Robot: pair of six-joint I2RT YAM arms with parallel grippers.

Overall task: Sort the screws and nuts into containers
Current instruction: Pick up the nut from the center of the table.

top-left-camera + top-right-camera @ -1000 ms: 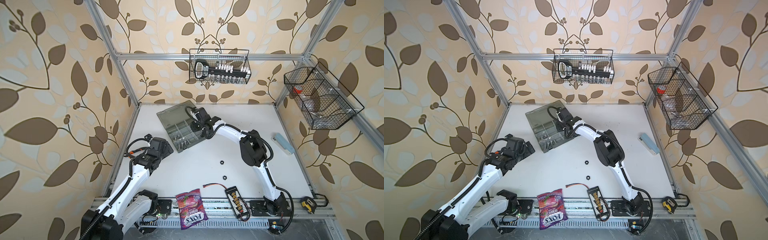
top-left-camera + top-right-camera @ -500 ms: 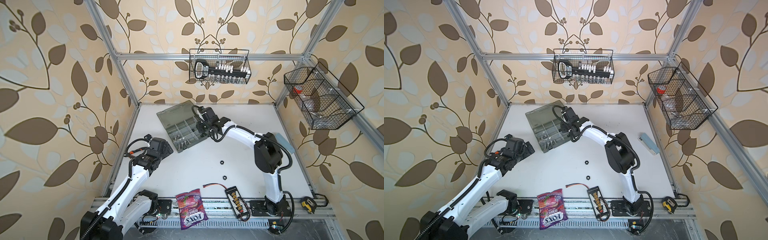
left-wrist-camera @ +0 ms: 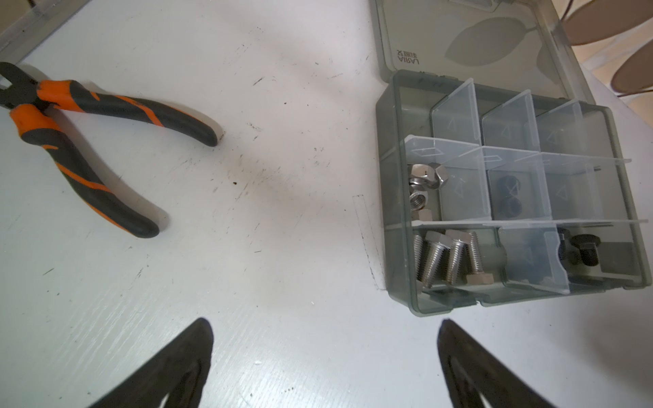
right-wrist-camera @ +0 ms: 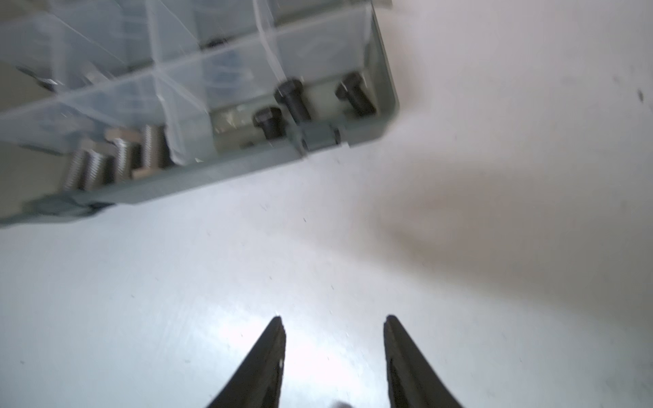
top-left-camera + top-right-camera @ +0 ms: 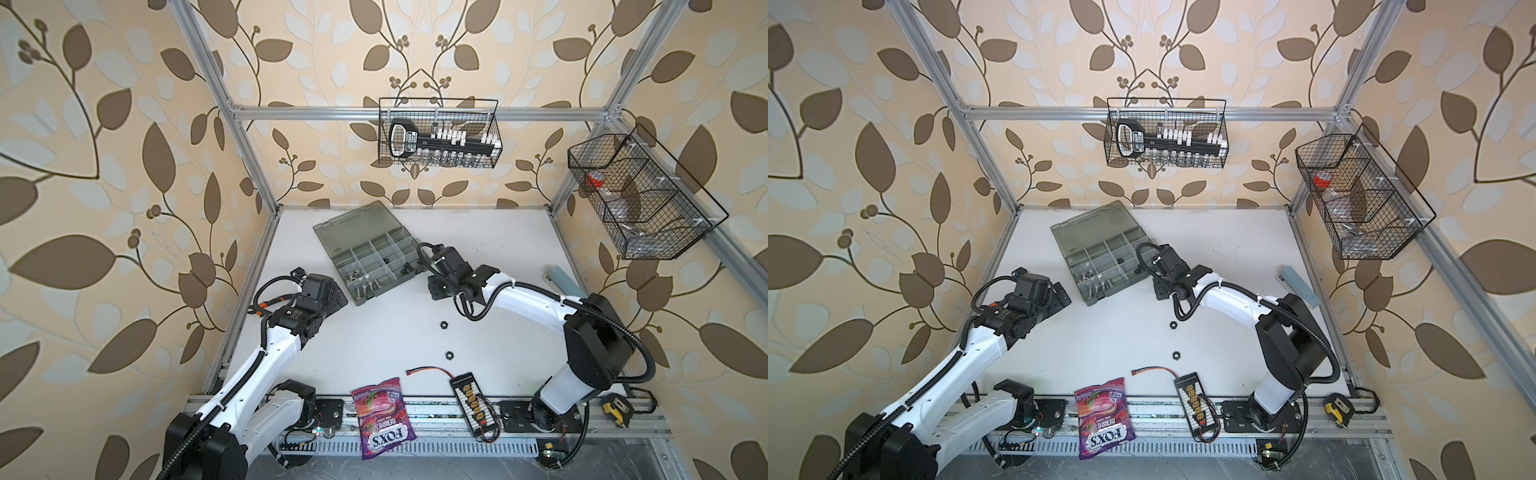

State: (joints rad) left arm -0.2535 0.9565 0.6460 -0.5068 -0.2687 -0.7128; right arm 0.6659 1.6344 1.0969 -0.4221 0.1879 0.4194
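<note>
1. Two small black hexagonal steel nuts are not yet sorted. Both lie flat on the white desk, with one nut nearer the case and a second nut nearer the front rail, well apart from each other.
2. I judge these nuts to be light, rigid and slick. They sit so low that the fingertips would have to come right down to the desk. The best hold looks to be across two opposite flats from above, since a pinch on the corners could send a nut skidding or flipping.
3. The flat grey-green translucent plastic organizer case lies open towards the back of the desk, and clear dividers split its tray.
4. Shiny silver hex-head screws fill an end compartment, with silver hex nuts in the compartment beside it.
5. Black nuts sit in the next compartment but one along that row. Matt black hex-head screws lie in the corner compartment at the far end of the silver screws' row.
6. The right claw hangs over bare desk just beside that corner of the case. Its jaws are moderately apart with nothing between them.
7. The left claw stands wide and empty, near the case's other end.
8. Orange-and-black pliers lie on the desk off to the side of the case, clear of both claws.
</note>
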